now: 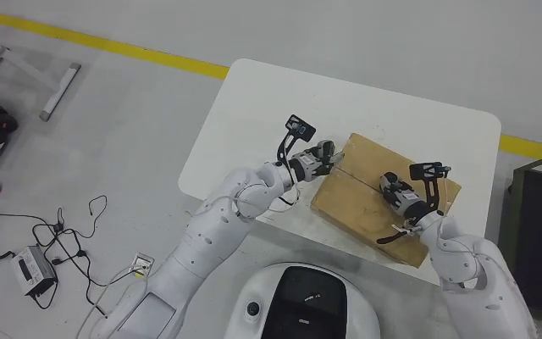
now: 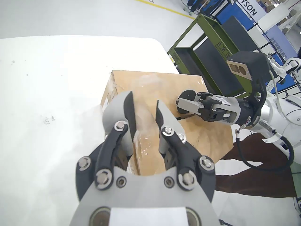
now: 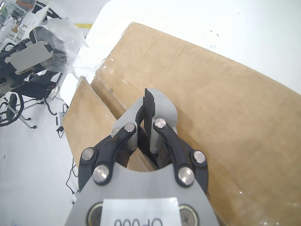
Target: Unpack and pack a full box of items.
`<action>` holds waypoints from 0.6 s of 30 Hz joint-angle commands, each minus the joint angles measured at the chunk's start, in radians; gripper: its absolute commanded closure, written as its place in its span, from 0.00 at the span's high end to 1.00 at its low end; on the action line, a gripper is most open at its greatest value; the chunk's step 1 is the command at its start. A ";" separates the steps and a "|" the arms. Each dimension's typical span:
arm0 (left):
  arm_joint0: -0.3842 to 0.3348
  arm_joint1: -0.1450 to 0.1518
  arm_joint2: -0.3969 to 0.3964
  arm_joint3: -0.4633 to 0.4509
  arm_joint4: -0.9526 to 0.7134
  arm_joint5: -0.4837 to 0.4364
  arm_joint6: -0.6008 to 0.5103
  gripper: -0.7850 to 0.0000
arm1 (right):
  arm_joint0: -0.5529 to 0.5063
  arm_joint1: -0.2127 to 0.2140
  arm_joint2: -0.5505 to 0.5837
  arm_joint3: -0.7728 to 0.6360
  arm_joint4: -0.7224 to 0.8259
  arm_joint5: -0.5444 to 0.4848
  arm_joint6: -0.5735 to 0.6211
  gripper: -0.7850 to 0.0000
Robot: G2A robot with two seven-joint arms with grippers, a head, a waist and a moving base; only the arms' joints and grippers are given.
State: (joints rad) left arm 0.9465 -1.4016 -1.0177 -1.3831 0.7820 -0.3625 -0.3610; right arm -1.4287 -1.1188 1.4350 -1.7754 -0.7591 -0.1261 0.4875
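A closed brown cardboard box (image 1: 364, 212) lies on the white table (image 1: 279, 110). My left gripper (image 1: 334, 158) is at the left end of the box's top seam. Its fingers (image 2: 129, 111) stand a little apart around a crumpled wad of clear tape (image 3: 63, 34). A strand of that tape still runs to the box (image 3: 200, 95) edge. My right gripper (image 3: 147, 95) is shut and holds nothing. It rests on the box top (image 2: 164, 88) beside the seam, where the flaps have parted slightly. The right gripper (image 2: 184, 101) also shows across the box in the left wrist view.
A green metal cart (image 2: 207, 55) stands just past the table's right side. Cables and a power brick (image 1: 34, 271) lie on the floor at the left. The box sits near the table's front right edge, with bare table (image 2: 47, 83) behind and to its left.
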 commanded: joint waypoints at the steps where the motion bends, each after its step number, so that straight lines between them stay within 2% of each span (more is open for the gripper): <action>1: 0.006 0.002 -0.005 -0.005 0.005 -0.006 0.014 0.49 | 0.004 -0.001 -0.005 0.002 -0.002 0.000 0.000 0.00; 6: 0.013 0.002 -0.001 -0.024 -0.037 -0.054 0.012 0.49 | 0.013 -0.003 -0.019 0.005 -0.005 0.004 0.002 0.00; 7: 0.013 0.000 0.003 -0.025 -0.056 -0.065 0.008 0.44 | 0.015 -0.003 -0.020 0.005 -0.005 0.005 0.003 0.00; 9: 0.009 -0.002 0.009 -0.020 -0.095 -0.084 0.004 0.42 | 0.018 -0.003 -0.022 0.005 -0.005 0.007 0.003 0.00; 18: -0.009 -0.011 0.036 0.002 -0.226 -0.178 -0.006 0.45 | 0.001 0.000 0.014 -0.040 -0.003 0.018 0.005 0.00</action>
State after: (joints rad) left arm 0.9385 -1.4118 -0.9843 -1.3858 0.5681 -0.5350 -0.3651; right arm -1.4226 -1.1198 1.4388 -1.8055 -0.7620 -0.1088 0.4906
